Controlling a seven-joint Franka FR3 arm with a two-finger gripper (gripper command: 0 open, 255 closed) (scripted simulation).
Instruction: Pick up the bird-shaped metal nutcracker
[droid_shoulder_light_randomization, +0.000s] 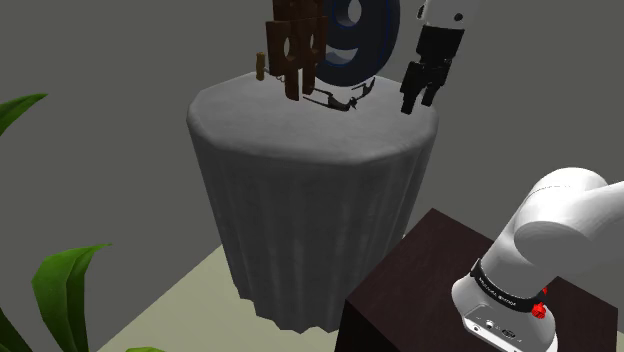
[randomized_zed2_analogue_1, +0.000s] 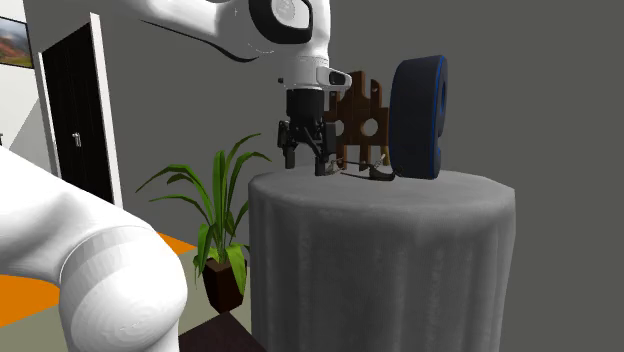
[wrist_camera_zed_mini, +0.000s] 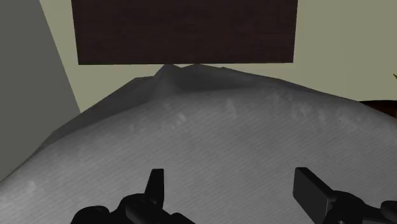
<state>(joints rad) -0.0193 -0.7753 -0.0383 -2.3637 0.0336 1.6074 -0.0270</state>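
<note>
The nutcracker (droid_shoulder_light_randomization: 340, 99) is a thin dark metal piece lying on the round table's grey cloth (droid_shoulder_light_randomization: 270, 130), in front of a big dark blue figure 9. In the second exterior view the nutcracker (randomized_zed2_analogue_1: 366, 170) lies just right of my gripper. My black gripper (droid_shoulder_light_randomization: 416, 100) hangs above the table's edge at the shoulder view's right, some way right of the nutcracker. Its fingers (wrist_camera_zed_mini: 155, 184) stand apart with only cloth beneath them, so the gripper (randomized_zed2_analogue_1: 307, 163) is open and holds nothing.
A brown wooden cut-out piece (droid_shoulder_light_randomization: 295, 40) stands upright behind the nutcracker, next to the blue 9 (randomized_zed2_analogue_1: 418, 115). A potted plant (randomized_zed2_analogue_1: 222, 215) stands on the floor beside the table. My dark stand (droid_shoulder_light_randomization: 420, 290) is close to the table's near side.
</note>
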